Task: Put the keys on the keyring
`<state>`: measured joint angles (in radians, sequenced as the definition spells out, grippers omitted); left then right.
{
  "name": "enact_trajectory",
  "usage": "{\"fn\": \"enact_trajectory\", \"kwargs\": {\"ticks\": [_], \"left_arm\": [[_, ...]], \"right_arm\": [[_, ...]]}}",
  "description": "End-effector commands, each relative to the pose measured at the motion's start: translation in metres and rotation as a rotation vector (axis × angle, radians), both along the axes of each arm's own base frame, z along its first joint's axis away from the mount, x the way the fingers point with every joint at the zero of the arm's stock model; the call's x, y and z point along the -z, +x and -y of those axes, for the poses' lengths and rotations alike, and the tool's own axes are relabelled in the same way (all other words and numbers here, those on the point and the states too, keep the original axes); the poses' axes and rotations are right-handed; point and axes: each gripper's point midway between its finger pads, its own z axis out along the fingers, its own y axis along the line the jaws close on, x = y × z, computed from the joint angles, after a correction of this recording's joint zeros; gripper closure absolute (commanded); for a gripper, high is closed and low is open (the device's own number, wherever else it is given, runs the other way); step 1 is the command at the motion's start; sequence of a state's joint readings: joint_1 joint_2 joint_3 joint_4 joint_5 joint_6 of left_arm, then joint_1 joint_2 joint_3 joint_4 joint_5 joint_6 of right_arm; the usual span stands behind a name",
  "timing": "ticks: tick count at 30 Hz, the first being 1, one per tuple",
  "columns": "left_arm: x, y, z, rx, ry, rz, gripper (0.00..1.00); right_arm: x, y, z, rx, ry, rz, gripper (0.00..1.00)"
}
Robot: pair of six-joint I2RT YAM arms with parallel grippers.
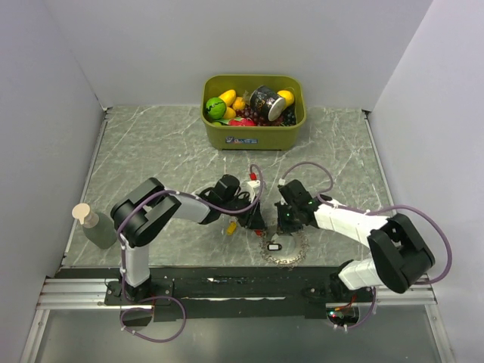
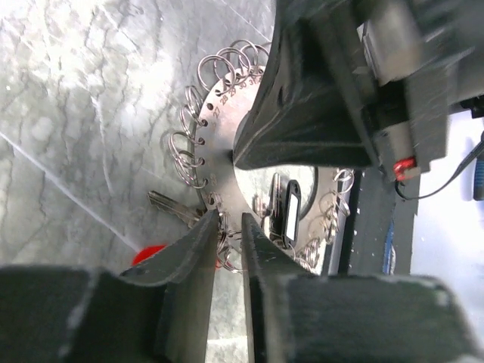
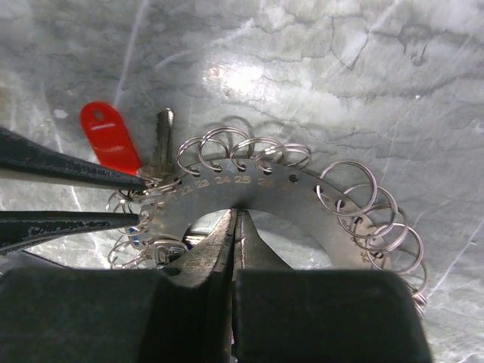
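Right fingers (image 3: 208, 253) are clamping the keyring (image 3: 302, 198); left fingers (image 2: 193, 253) are sitting almost shut round a small ring (image 3: 155, 184) by the red key (image 3: 110, 136), grip unclear. Twisting's probably popping it free.

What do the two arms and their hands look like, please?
Both the left arm and right arm have white links, black joints and looping purple cables. The left hand and right hand are black, with slim dark tapering fingers.
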<state>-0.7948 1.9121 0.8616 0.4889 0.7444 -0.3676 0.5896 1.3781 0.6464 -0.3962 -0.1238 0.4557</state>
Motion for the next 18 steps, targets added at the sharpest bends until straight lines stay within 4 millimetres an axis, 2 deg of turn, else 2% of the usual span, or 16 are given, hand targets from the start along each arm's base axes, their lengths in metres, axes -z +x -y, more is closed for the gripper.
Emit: {"fn": "enact_trajectory", "kwargs": {"ticks": [1,3,4,7,9,12,14,15,16,18], "left_arm": [[-0.026,0.007,-0.004,-0.011,-0.062,0.056,0.69],[-0.033,0.011,-0.008,-0.043,-0.076,0.064,0.61],[-0.036,0.017,-0.012,-0.062,-0.081,0.071,0.56],[-0.051,0.023,-0.02,-0.101,-0.107,0.094,0.43],[-0.063,0.027,-0.025,-0.128,-0.12,0.115,0.39],[-0.078,0.033,-0.034,-0.172,-0.13,0.139,0.35],[-0.083,0.038,-0.041,-0.209,-0.121,0.142,0.32],[-0.092,0.041,-0.044,-0.229,-0.128,0.159,0.31],[-0.09,0.043,-0.05,-0.254,-0.104,0.149,0.29],[-0.101,0.045,-0.055,-0.269,-0.104,0.173,0.27]], "right_arm": [[-0.033,0.018,-0.014,-0.057,0.098,0.172,1.0],[-0.039,0.014,-0.02,-0.082,0.151,0.201,1.0],[-0.05,0.015,-0.022,-0.094,0.18,0.242,0.99],[-0.063,0.013,-0.028,-0.12,0.241,0.297,0.84],[-0.067,0.011,-0.031,-0.134,0.266,0.309,0.76],[-0.067,0.009,-0.039,-0.159,0.272,0.301,0.7],[-0.06,0.007,-0.044,-0.177,0.25,0.27,0.69],[-0.058,0.006,-0.047,-0.185,0.246,0.261,0.67],[-0.051,0.006,-0.047,-0.183,0.226,0.239,0.66],[-0.049,0.004,-0.055,-0.199,0.206,0.226,0.62]]}}
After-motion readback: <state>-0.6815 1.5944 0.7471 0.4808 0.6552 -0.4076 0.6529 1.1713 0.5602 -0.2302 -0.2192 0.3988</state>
